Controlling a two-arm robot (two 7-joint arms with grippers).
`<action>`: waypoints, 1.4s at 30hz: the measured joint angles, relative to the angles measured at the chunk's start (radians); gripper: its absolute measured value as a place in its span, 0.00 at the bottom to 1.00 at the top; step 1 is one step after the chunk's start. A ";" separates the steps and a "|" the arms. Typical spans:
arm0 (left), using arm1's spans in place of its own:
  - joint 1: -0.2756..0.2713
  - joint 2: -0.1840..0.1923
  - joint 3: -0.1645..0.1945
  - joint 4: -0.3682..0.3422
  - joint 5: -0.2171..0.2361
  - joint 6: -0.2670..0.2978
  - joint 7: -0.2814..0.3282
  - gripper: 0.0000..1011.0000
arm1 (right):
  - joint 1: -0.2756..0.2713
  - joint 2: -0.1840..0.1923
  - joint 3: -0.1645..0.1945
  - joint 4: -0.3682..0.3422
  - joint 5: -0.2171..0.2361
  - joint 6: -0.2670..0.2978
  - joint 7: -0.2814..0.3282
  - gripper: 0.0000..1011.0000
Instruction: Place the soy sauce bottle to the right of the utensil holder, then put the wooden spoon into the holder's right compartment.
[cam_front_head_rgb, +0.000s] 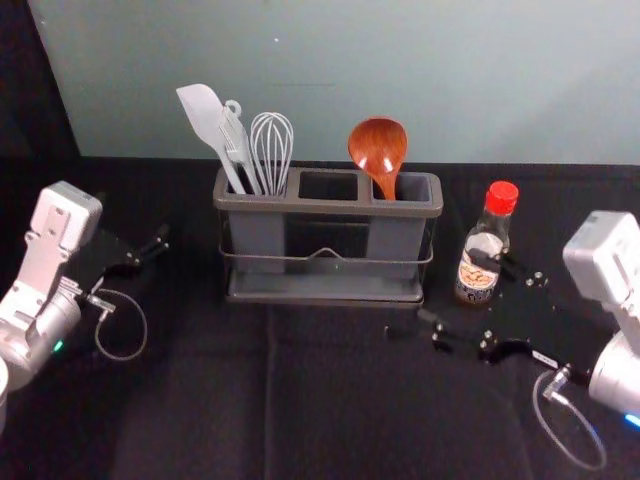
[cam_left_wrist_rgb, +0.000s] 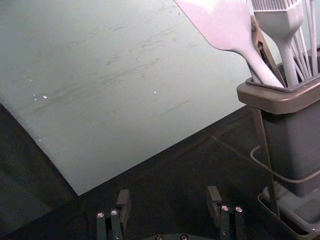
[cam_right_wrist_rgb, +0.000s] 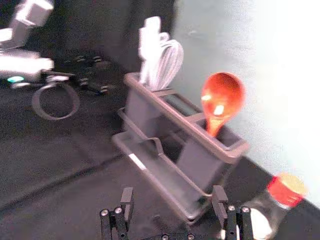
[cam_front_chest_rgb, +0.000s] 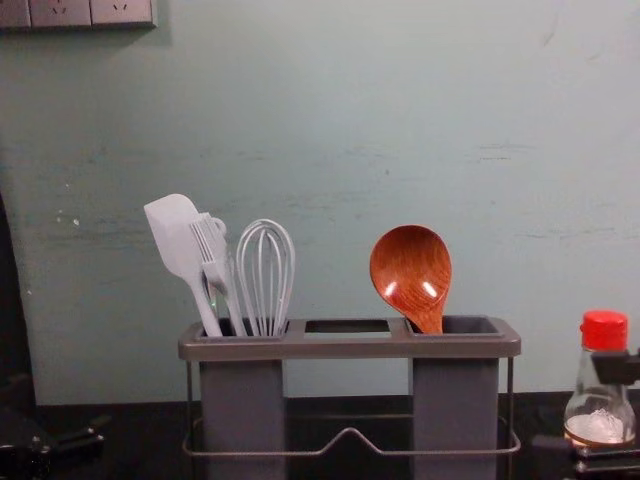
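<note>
The utensil holder (cam_front_head_rgb: 330, 290) stands mid-table. Bowl up, the wooden spoon (cam_front_head_rgb: 378, 148) leans in its right compartment, also visible in the chest view (cam_front_chest_rgb: 411, 272). Upright to the holder's right is the red-capped soy sauce bottle (cam_front_head_rgb: 482, 250). My right gripper (cam_front_head_rgb: 450, 290) is open in front of the bottle and the holder's right end, one finger overlapping the bottle in the head view. In the right wrist view, nothing is held between the tips of this right gripper (cam_right_wrist_rgb: 173, 195). My left gripper (cam_front_head_rgb: 145, 245) idles left of the holder; the left wrist view has that left gripper (cam_left_wrist_rgb: 168, 197) open.
A white spatula (cam_front_head_rgb: 205, 118), a brush (cam_front_chest_rgb: 214, 256) and a whisk (cam_front_head_rgb: 271, 150) occupy the holder's left compartment. The middle compartment (cam_front_head_rgb: 328, 186) lies between them and the spoon. Behind everything rises a pale wall (cam_front_chest_rgb: 300, 120); black cloth (cam_front_head_rgb: 330, 400) covers the table.
</note>
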 joint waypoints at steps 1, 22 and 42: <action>0.000 0.000 0.000 0.000 0.000 0.000 0.000 0.99 | -0.012 -0.012 0.000 0.000 -0.010 -0.017 -0.027 0.99; 0.000 0.000 0.000 0.000 0.000 0.000 0.000 0.99 | -0.148 -0.257 0.024 0.056 -0.116 -0.192 -0.312 0.99; 0.000 0.000 0.000 0.000 0.000 0.000 0.000 0.99 | -0.154 -0.292 0.043 0.048 -0.108 -0.154 -0.317 0.99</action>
